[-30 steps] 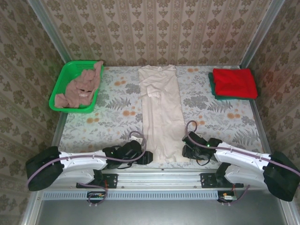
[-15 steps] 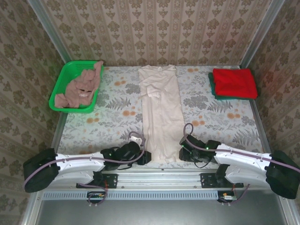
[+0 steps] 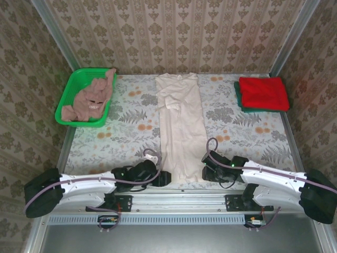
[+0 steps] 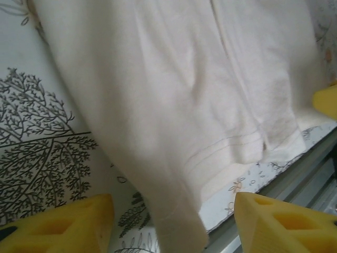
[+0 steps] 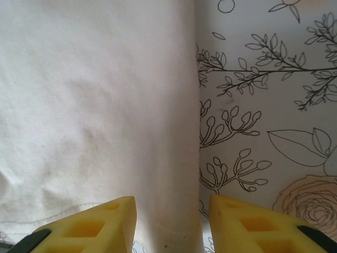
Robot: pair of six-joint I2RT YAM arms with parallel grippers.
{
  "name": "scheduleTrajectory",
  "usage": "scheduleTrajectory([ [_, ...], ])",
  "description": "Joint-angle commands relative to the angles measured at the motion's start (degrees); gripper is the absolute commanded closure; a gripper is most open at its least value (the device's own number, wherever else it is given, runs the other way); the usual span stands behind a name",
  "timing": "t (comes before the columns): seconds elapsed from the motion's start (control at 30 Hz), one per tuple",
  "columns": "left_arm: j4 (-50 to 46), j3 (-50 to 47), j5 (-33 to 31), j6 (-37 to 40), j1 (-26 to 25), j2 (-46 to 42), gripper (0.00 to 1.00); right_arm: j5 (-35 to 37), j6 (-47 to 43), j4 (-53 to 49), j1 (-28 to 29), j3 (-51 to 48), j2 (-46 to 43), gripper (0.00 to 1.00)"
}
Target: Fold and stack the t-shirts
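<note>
My left pincer (image 4: 176, 221) and right pincer (image 5: 171, 221) gape empty at the hem of the cream shirt (image 3: 181, 121); next I should pinch its 2 corners.

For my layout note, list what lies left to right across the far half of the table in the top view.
green basket holding the pink-brown t-shirt → cream t-shirt → red t-shirt

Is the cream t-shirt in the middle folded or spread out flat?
Partly folded: the cream t-shirt lies as a long narrow strip, sleeves turned in, stretched out full length, not folded crosswise.
</note>
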Motion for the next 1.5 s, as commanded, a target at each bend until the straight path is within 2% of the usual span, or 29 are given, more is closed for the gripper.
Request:
scheduleTrajectory([
  [0.0, 0.62, 0.02, 0.59, 0.60, -0.34, 2.35, 0.38, -0.12, 1.78, -1.31, 0.65, -1.28, -1.28, 0.60],
  [0.17, 2.14, 0.99, 1.60, 0.73, -0.34, 7.05, 0.47, -0.38, 2.48, 0.33, 1.04, -2.65, -1.08, 0.66],
  [0.23, 3.61, 1.15, 1.62, 0.75, -0.25, 7.06, 0.55, -1.07, 2.53, 1.21, 1.07, -3.03, -0.73, 0.66],
  [0.47, 1.41, 3.51, 1.51, 1.90, -0.16, 5.86, 0.64, -1.09, 3.07, 4.22, 1.40, -4.33, 0.10, 0.68],
  [0.6, 3.83, 4.01, 2.46, 1.79, -0.16, 6.44, 0.72, -1.04, 3.14, 6.40, 1.41, -4.61, 0.19, 0.72],
  [0.67, 4.85, 4.62, 2.26, 1.89, -0.25, 7.19, 0.75, -1.09, 3.02, 7.44, 1.41, -4.47, 0.19, 0.76],
  [0.8, 8.19, 5.53, 4.60, 1.92, -0.29, 9.14, 0.90, -0.76, 2.42, 6.53, 1.42, -2.95, -0.67, 0.88],
  [0.93, 4.55, 3.97, 2.71, 0.89, -0.76, 2.57, 0.99, 1.16, 1.99, 1.10, 1.42, -0.62, -4.95, 0.98],
  [1.13, -8.53, 2.32, -3.45, 0.11, -1.32, -12.59, 1.00, 4.86, -0.01, -6.30, 1.09, 4.61, -10.80, 0.99],
  [1.2, -11.84, 4.65, -4.09, 2.93, 1.69, -14.51, 1.00, 6.08, -2.46, -6.84, -0.42, 8.08, -9.95, 0.99],
  [1.3, -16.26, 11.37, 1.56, 8.78, 10.04, -11.90, 1.00, 4.95, -7.40, -6.05, -5.32, 14.05, -5.36, 1.00],
  [1.47, -15.55, 19.70, 11.50, 15.35, 23.02, -2.67, 1.00, 2.54, -14.66, -4.16, -13.99, 24.50, 5.18, 1.00],
])
